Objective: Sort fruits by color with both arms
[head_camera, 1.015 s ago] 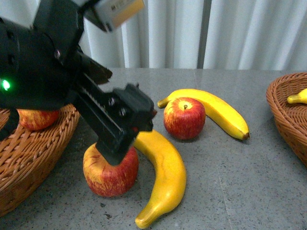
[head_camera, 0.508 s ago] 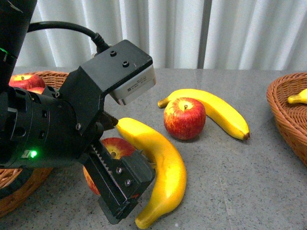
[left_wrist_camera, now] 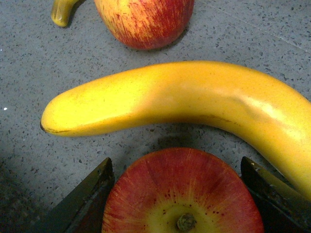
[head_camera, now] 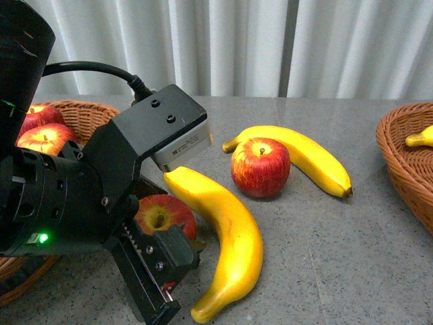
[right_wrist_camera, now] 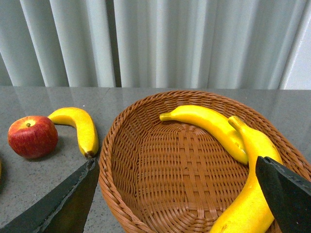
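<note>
**Left jaws straddle the near apple; right jaws spread wide over the banana basket**

Front view first. The left arm [head_camera: 67, 196] fills the near left, green light [head_camera: 42, 238] glowing. Its left gripper [head_camera: 162, 233] is down at the near apple [head_camera: 166, 211], which sits just left of the near banana [head_camera: 230, 237] on the grey bench [head_camera: 325, 257]. One toothed jaw shows on the near side of the fruit. The other is hidden. Further back, mid-bench, the far apple [head_camera: 260, 166] sits tucked in the curve of the far banana [head_camera: 308, 157]. Over in the left basket [head_camera: 84, 115] lie two basket apples [head_camera: 42, 135]. In the right basket [head_camera: 399, 159], at the right edge, one of the basket bananas [head_camera: 421, 137] peeks in.

Now the left wrist view. The near apple [left_wrist_camera: 182, 194], stem up, fills the gap between the jaws, one black jaw at each flank. They are close against it, but whether they squeeze it I cannot tell. The near banana [left_wrist_camera: 184, 102] lies just beyond, with a strip of shadowed bench between. Past that come the far apple [left_wrist_camera: 146, 19] and the tip of the far banana [left_wrist_camera: 60, 9].

Right wrist view. The right gripper [right_wrist_camera: 176, 162] has its jaws spread wide with nothing between them, over the right basket [right_wrist_camera: 121, 145]. Two basket bananas [right_wrist_camera: 209, 124] lie inside. Outside the rim, on the bench, are the far apple [right_wrist_camera: 32, 137] and the far banana [right_wrist_camera: 77, 128].
</note>
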Tool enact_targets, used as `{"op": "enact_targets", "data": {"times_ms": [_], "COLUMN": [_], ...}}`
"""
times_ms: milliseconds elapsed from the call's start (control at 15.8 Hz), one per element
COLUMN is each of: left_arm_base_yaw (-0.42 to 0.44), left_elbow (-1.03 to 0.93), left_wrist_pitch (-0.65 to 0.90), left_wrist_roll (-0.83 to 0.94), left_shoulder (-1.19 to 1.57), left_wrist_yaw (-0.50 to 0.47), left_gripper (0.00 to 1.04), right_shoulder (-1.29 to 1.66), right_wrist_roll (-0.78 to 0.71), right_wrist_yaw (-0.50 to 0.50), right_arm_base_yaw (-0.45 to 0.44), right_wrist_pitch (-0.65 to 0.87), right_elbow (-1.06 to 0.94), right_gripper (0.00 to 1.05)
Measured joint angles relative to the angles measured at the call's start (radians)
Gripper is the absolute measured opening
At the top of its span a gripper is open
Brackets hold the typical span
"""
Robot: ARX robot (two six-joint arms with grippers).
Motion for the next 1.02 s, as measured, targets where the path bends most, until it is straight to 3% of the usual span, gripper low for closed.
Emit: {"op": "enact_targets", "data": {"times_ms": [127,571,825,1015], "left_arm_base_yaw": [0.004,0.048,0.296,0.414], "left_elbow": [-0.001,0.021,-0.046,-0.132], "left_wrist_pitch": [0.008,0.101,0.113,0.103], "left_wrist_roll": [-0.001,-0.093,-0.351,-0.452], "left_shoulder": [0.001,-0.217,-0.344,-0.349], "left_wrist_yaw": [0.001,-0.135,-0.386,-0.389], "left_gripper": [0.67,0.67,0.66,0.66], "right_shoulder": [0.0,0.0,0.0,0.0], "right_wrist_roll": [0.0,0.0,0.0,0.0], "right_wrist_yaw": [0.0,0.0,0.0,0.0], "right_arm_base_yaw": [0.0,0.0,0.0,0.0], "right_wrist_pitch": [0.0,0.0,0.0,0.0], "right_elbow": [0.0,0.0,0.0,0.0], "right_gripper": [0.98,0.98,0.98,0.98]}}
